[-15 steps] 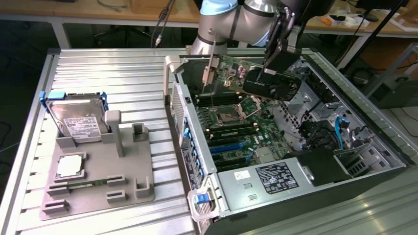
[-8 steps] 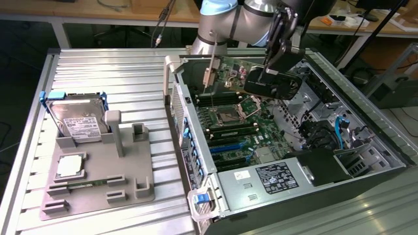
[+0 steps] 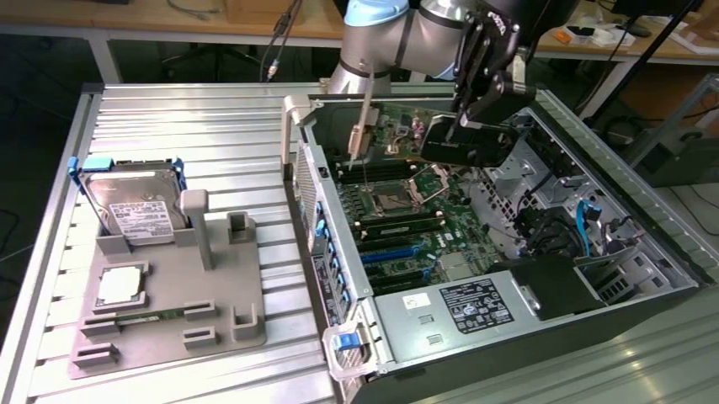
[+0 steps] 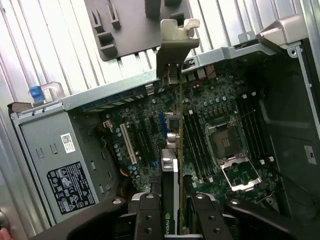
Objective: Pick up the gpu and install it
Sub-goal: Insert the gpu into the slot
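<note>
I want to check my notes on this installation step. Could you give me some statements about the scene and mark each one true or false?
1. The pincer grips the gpu. True.
2. The gpu sits fully in its slot. False: it hangs above the motherboard, held by the pincer.
3. The hard drive rests on the gray holder, outside the computer case. True.
4. The computer case is closed. False: it lies open and the motherboard is exposed.
</note>
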You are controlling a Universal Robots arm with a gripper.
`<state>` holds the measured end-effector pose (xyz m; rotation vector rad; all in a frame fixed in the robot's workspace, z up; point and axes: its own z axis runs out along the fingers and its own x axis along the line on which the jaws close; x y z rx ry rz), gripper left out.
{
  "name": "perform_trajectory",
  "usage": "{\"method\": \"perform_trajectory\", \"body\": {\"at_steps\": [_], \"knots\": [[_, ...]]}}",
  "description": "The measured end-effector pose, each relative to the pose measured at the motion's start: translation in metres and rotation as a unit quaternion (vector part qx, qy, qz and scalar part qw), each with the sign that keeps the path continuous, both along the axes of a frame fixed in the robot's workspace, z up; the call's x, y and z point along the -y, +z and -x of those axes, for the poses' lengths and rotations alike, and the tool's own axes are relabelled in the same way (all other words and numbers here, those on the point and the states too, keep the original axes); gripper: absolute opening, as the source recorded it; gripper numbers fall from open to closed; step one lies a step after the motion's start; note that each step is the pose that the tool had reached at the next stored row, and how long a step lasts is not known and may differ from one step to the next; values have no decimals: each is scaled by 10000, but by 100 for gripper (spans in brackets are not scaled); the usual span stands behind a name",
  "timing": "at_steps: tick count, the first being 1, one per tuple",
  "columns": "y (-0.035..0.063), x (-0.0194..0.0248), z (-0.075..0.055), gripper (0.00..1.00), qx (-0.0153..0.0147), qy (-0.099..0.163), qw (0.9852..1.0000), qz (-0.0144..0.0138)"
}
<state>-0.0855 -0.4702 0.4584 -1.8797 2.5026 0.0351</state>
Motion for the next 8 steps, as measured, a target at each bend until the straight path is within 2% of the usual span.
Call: {"method": "perform_trajectory", "body": {"at_steps": [4, 8], "knots": [[0, 0, 0, 27, 0, 267, 9996, 0], [0, 0, 0, 27, 0, 552, 9985, 0]]}}
